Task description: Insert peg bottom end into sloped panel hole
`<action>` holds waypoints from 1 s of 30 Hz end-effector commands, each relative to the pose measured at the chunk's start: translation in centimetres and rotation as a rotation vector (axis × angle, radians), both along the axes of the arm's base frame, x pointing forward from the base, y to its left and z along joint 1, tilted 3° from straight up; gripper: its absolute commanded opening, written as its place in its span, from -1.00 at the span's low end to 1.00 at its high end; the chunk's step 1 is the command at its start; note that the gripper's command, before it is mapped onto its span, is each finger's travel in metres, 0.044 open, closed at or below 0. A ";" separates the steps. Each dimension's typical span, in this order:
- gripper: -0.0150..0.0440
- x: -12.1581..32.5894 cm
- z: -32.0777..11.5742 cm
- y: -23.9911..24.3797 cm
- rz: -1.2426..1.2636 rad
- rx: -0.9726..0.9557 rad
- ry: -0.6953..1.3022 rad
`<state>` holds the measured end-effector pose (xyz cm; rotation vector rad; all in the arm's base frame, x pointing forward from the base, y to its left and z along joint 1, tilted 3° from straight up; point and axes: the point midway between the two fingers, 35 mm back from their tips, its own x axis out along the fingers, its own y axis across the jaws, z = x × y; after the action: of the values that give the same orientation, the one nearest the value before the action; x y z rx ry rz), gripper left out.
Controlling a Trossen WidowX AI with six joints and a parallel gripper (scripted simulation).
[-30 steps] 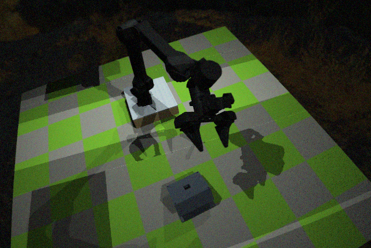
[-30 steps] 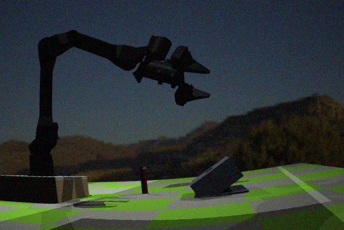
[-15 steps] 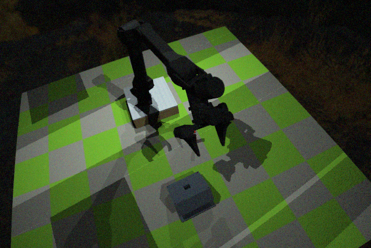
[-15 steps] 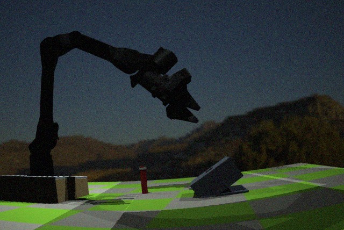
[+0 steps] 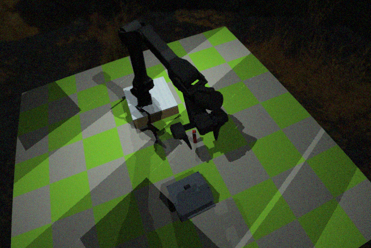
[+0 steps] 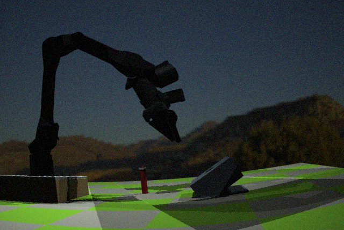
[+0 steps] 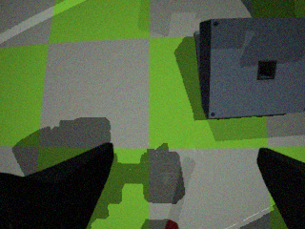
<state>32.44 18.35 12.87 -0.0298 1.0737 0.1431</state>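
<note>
A slim red peg [image 5: 194, 137] [image 6: 143, 180] stands upright on the table between the robot base and the panel; only its red top [image 7: 172, 224] shows at the bottom edge of the wrist view. The blue-grey sloped panel [image 5: 196, 199] [image 6: 211, 178] [image 7: 233, 93] has one dark, square-looking hole [image 5: 187, 186] [image 7: 267, 70] in its face. My gripper [image 5: 203, 144] [image 6: 176, 141] [image 7: 185, 153] is open and empty. In the exterior view it hangs well above the peg's height, tilted down toward the panel side, with its tips between peg and panel.
The arm stands on a pale base block [image 5: 164, 94] [image 6: 62, 189] behind the peg. The table [image 5: 104, 143] [image 6: 119, 217] has a green and grey checker pattern, with dark shadows across it. The panel's foot [image 6: 238, 189] reaches out behind the slope.
</note>
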 end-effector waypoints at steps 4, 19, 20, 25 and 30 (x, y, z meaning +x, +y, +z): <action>1.00 -3.3 -2.3 -0.5 -0.139 0.045 0.207; 1.00 -8.7 -4.2 -1.0 -0.392 0.065 0.494; 1.00 -8.7 -4.2 -1.0 -0.392 0.065 0.494; 1.00 -8.7 -4.2 -1.0 -0.392 0.065 0.494; 1.00 -8.6 -4.7 -0.9 -0.392 0.065 0.494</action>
<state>23.89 17.39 8.61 0.2818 1.5389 -0.1744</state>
